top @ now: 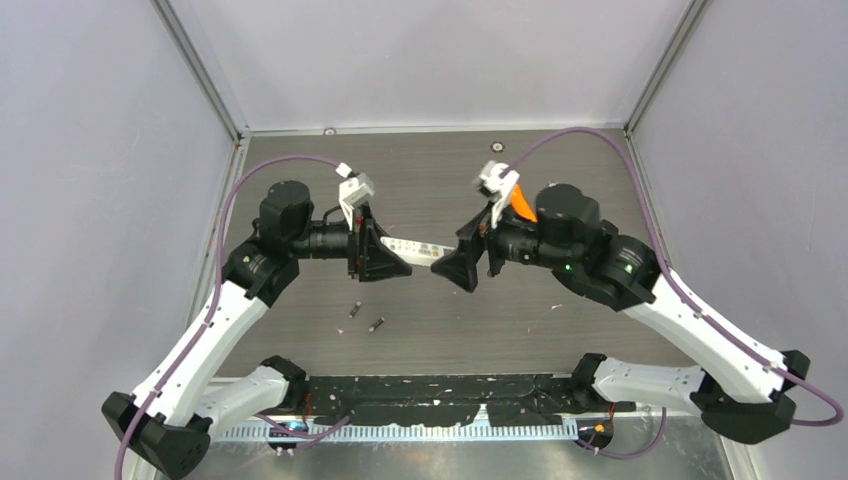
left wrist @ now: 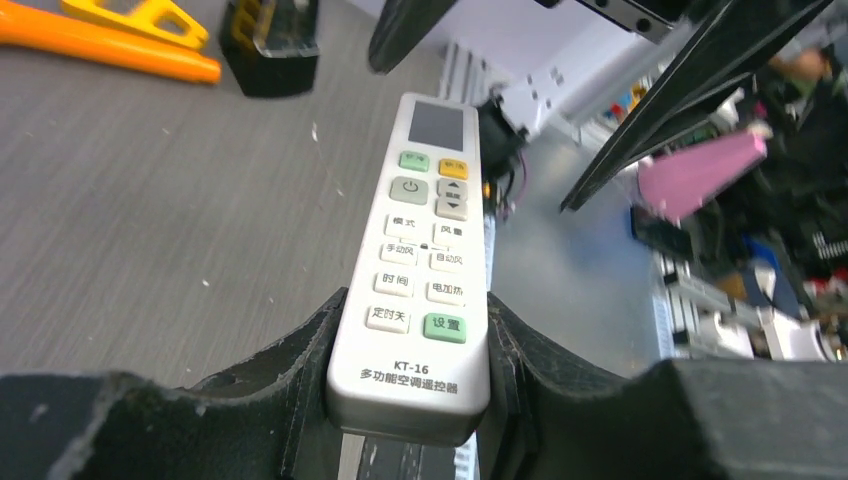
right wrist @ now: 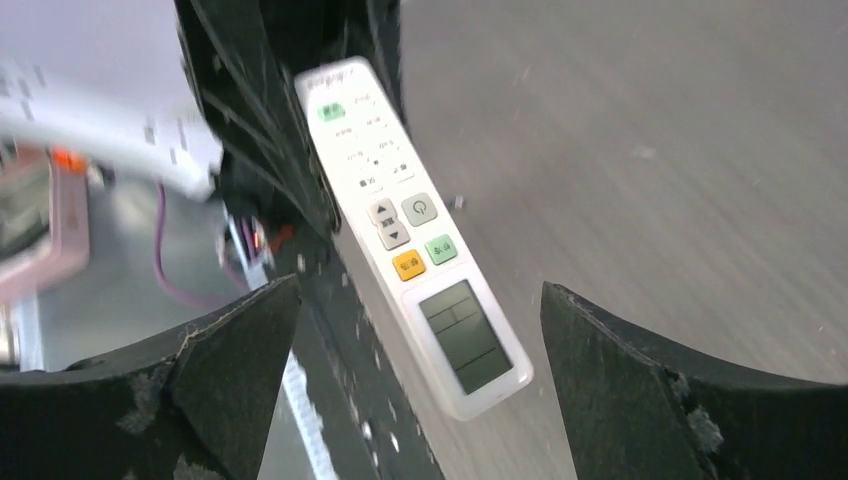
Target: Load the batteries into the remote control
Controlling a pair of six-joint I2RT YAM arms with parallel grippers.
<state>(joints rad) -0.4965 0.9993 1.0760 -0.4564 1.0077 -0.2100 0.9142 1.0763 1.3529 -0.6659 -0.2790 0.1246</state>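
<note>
The white remote control hangs above the table's middle, button face up. My left gripper is shut on its lower end; in the left wrist view both pads press the sides of the remote control by the bottom button row, at my left gripper. My right gripper stands open at the screen end. In the right wrist view the remote control lies between the wide-apart fingers of my right gripper, touching neither. Two batteries lie on the table below the remote.
An orange and yellow plastic thing lies behind the right wrist, seen at the top left of the left wrist view. The dark wood-grain table is walled on three sides. A black rail runs along the near edge.
</note>
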